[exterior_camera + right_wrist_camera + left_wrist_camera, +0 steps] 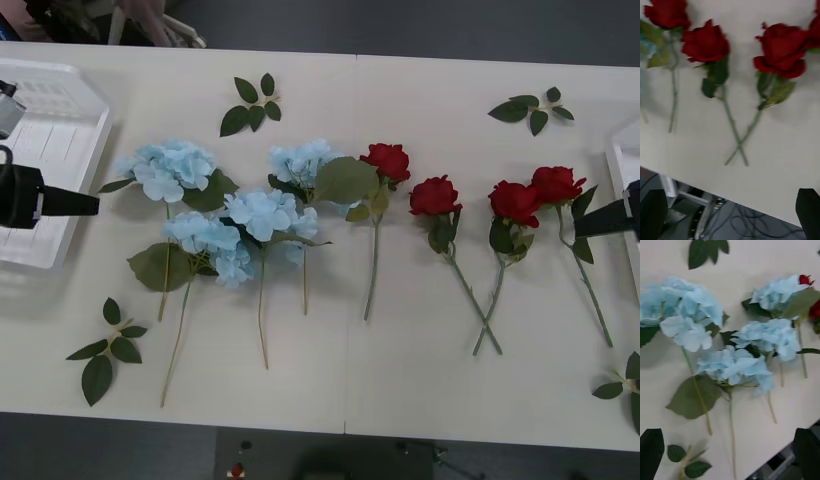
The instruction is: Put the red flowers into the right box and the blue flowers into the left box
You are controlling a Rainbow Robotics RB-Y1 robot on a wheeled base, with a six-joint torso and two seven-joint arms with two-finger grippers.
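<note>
On the table [400, 380], blue flowers [215, 205] and red flowers [470, 195], no legible writing; both grippers' jaws wide, empty.

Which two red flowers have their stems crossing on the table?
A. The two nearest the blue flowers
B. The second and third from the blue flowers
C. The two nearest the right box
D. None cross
B: in the front view the second rose and third rose have stems meeting in an X near their ends.
</note>
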